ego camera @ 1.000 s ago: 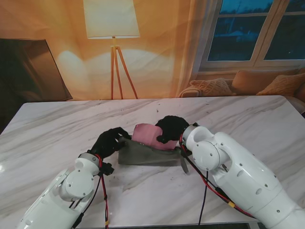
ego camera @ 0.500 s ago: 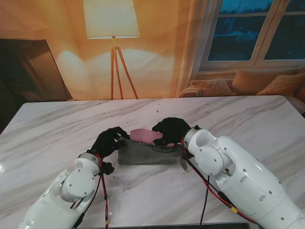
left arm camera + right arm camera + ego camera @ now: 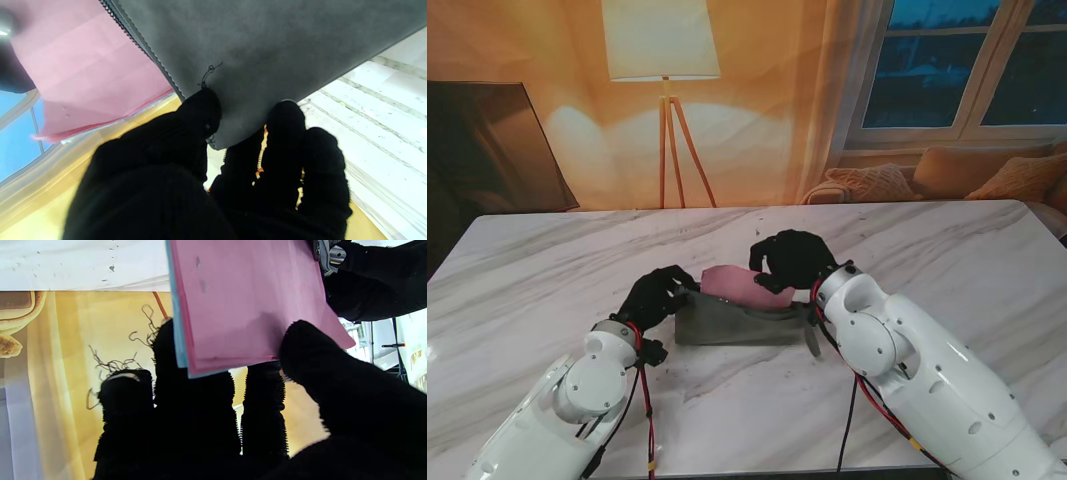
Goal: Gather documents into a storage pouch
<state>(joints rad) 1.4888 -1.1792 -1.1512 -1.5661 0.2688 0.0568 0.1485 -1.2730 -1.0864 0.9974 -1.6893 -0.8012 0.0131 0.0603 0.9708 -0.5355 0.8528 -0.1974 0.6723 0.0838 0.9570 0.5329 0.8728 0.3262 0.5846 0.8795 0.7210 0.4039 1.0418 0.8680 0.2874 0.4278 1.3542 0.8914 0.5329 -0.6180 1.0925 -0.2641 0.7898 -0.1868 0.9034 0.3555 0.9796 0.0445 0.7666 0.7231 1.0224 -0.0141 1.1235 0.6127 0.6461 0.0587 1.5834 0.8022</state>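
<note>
Left hand (image 3: 656, 297) has the grey pouch (image 3: 732, 320) pinched at its left corner, black-gloved fingers (image 3: 200, 113) clamped on the fabric right beside the zipper (image 3: 140, 50). The pouch sits on the marble table (image 3: 537, 270), near the middle, its mouth turned away from me. Over on the right, the right hand (image 3: 789, 260) grips the pink documents (image 3: 739, 285) by their far edge, thumb (image 3: 310, 350) on one face, the other fingers behind. The right wrist view shows a pale blue sheet (image 3: 178, 340) tucked against the pink stack. The papers lean over the pouch's open mouth, their lower part going down behind the grey front panel; how deep they sit inside is hard to judge from here. The two hands are close, pouch and papers between them. Floor lamp (image 3: 665, 90) and window (image 3: 972, 65) stand beyond the table.
</note>
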